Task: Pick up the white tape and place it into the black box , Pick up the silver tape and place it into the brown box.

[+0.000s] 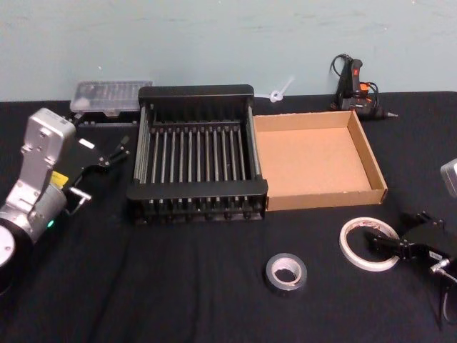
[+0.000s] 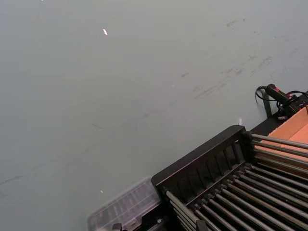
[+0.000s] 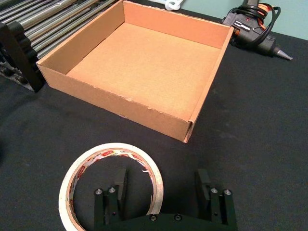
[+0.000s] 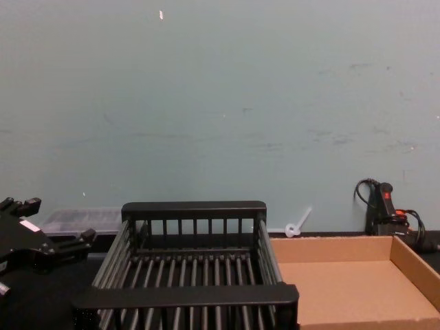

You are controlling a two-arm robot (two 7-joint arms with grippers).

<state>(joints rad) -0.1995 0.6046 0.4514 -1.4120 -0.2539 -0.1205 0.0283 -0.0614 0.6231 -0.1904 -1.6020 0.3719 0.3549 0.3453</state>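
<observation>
Straddling the rim of the white tape with the right gripper, fingers spread apart and not yet clenched: one finger sitting inside the ring, the other outside it, the ring lying flat on the black counter. Lying just beside that ring, farther from the right fingers, the silver tape, flat and untouched. Sitting beyond the right fingers, well apart from them, the brown box, holding nothing on its plain floor, with the black box touching its far side. Hovering near the outer side of the black box, the left gripper, fingers released and grasping nothing. Resting behind the brown box by the wall, a black glue gun; lying behind the left fingers, a clear plastic case.
</observation>
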